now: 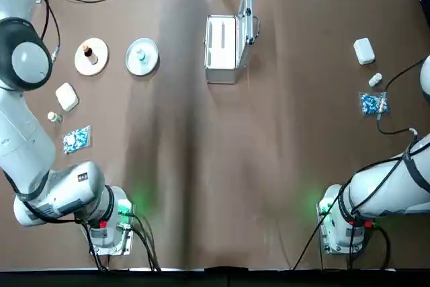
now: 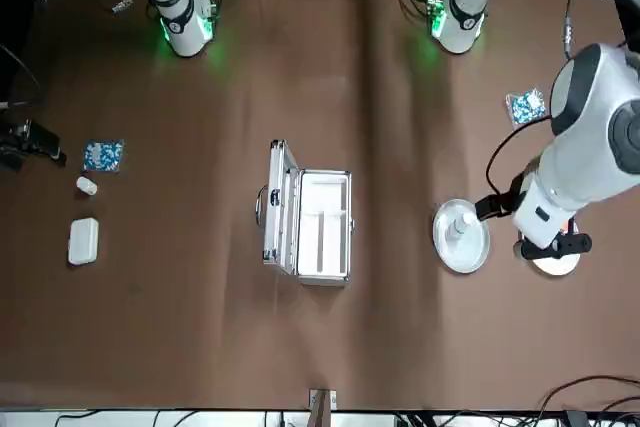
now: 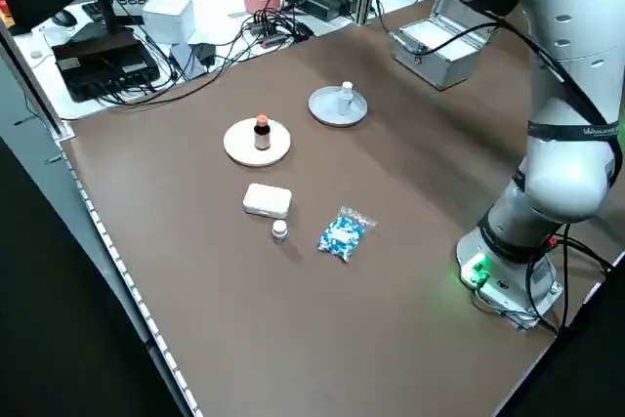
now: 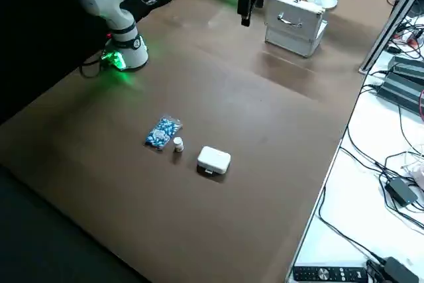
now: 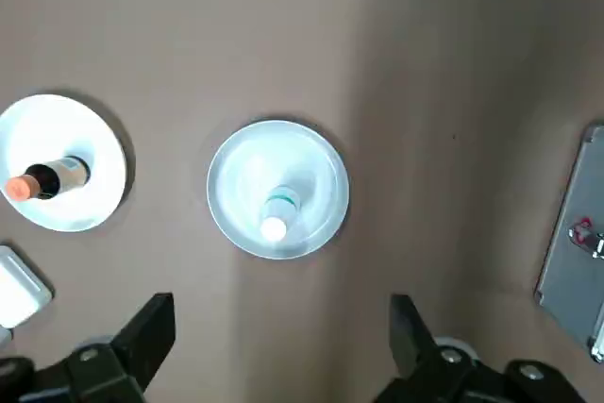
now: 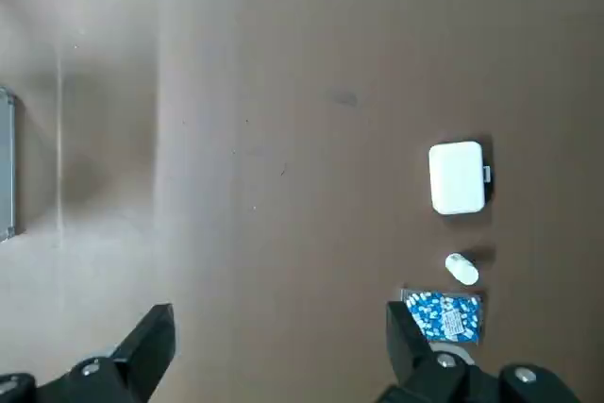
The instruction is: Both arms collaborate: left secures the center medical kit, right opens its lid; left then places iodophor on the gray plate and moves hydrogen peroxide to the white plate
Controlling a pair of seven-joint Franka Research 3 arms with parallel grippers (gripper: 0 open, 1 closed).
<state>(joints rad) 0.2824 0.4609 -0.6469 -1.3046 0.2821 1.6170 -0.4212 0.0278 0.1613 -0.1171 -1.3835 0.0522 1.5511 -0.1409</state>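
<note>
Silver medical kit [image 1: 222,48], lid [image 2: 281,207] open, long axis front-to-back

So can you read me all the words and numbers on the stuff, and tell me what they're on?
No word or number is clear enough to read.
Label on the brown bottle: too blurred.
White bottle: a green band, no words I can read.
Label on the blue pill bag: too small.
Remote: marks too small.
</note>
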